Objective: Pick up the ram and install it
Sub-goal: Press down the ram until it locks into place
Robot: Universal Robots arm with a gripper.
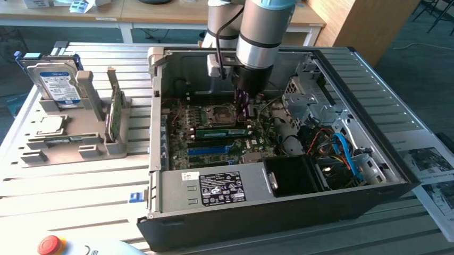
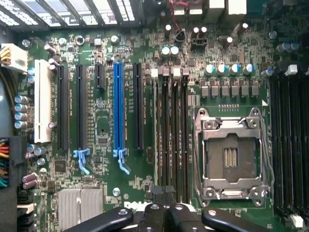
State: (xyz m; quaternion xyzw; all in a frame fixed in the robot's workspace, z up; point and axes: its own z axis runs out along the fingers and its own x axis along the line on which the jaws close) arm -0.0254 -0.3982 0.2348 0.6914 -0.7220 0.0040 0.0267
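Clenched tool (image 2: 164, 193) hangs just above the ram (image 1: 220, 133). The ram's long side runs left to right, mid-frame, below the socket (image 1: 218, 113).

The computer case (image 1: 397, 159) is seen as matt black metal, its drive cage (image 1: 312, 103) bare silver. The motherboard (image 2: 104, 130) is finished in glossy green, with a blue plastic slot (image 2: 118, 106). The socket frame (image 2: 234, 128) is shiny metal. The desk (image 1: 71, 186) is ribbed, pale metal.
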